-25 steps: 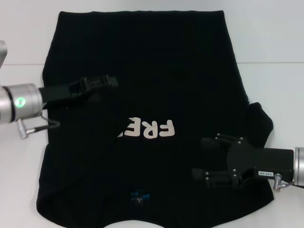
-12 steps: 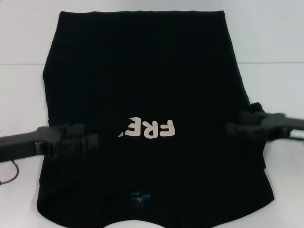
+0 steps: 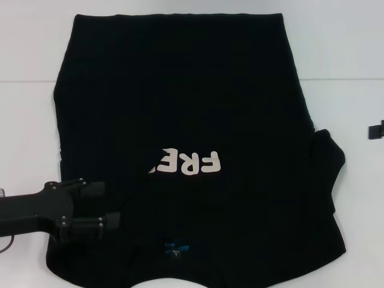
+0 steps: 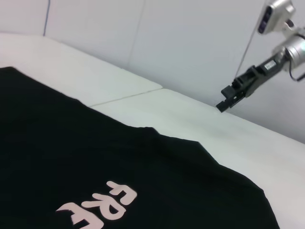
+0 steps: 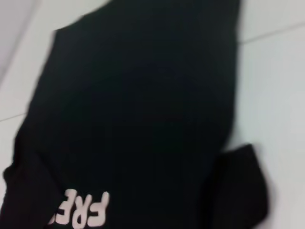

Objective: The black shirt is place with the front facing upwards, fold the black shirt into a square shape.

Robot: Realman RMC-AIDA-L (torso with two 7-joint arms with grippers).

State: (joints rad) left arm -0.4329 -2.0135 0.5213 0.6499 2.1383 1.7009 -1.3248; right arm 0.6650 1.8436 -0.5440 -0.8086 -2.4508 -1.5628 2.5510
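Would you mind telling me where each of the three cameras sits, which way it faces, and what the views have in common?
Head view: on the head, looking forward and down at the shirt on the table; left gripper shows with fingers apart, right gripper only at the edge.
Left wrist view: low over the shirt, facing across to the raised right gripper.
Right wrist view: above, looking down on the shirt; no own body shows.
All share the lettering.

White table [image 3: 348,54] throughout, plain and matte. Crossed by a thin seam [image 3: 342,78] running side to side toward the far edge. Backed beyond the far edge by a pale wall [image 4: 190,43] with faint vertical panel lines.
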